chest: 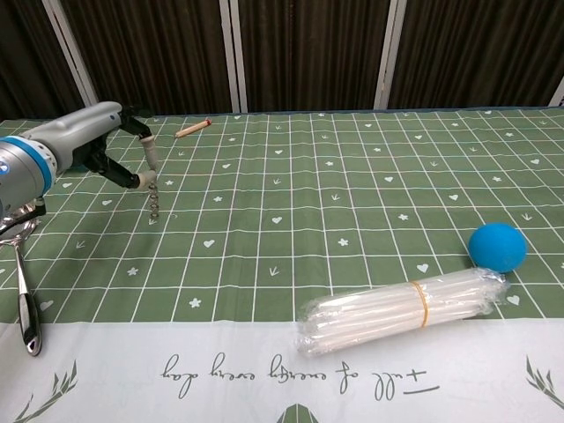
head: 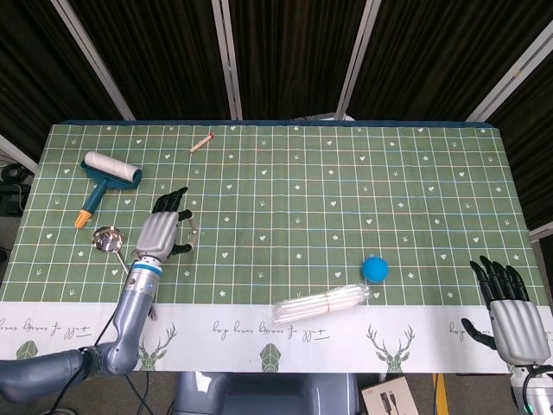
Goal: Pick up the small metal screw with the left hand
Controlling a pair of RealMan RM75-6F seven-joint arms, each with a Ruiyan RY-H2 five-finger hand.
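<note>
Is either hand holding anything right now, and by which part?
The left hand pinches the small metal screw by its upper end, so it hangs down. The right hand holds nothing.
</note>
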